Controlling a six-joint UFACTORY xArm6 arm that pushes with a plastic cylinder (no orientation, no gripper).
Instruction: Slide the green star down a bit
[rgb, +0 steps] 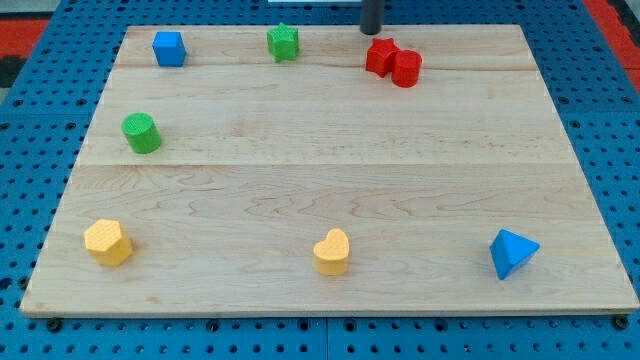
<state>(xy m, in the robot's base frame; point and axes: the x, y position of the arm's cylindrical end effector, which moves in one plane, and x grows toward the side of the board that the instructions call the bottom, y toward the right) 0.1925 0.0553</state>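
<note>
The green star (283, 42) sat near the surface's (330, 180) top edge, left of centre. The robot's rod tip (371, 31) stood to its right, level with it, just above the two red blocks (393, 62). There was no claw to open or shut; the tip needed to get above the star.

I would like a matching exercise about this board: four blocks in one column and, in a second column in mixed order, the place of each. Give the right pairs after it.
Blocks:
1. green star
2. blue triangle
3. green cylinder
4. yellow heart

Places:
A. near the view's bottom edge, about the middle
B. near the view's top edge, left of my tip
C. the view's bottom right corner
D. the view's left side, about halfway down

Pairs: 1-B, 2-C, 3-D, 4-A
</note>
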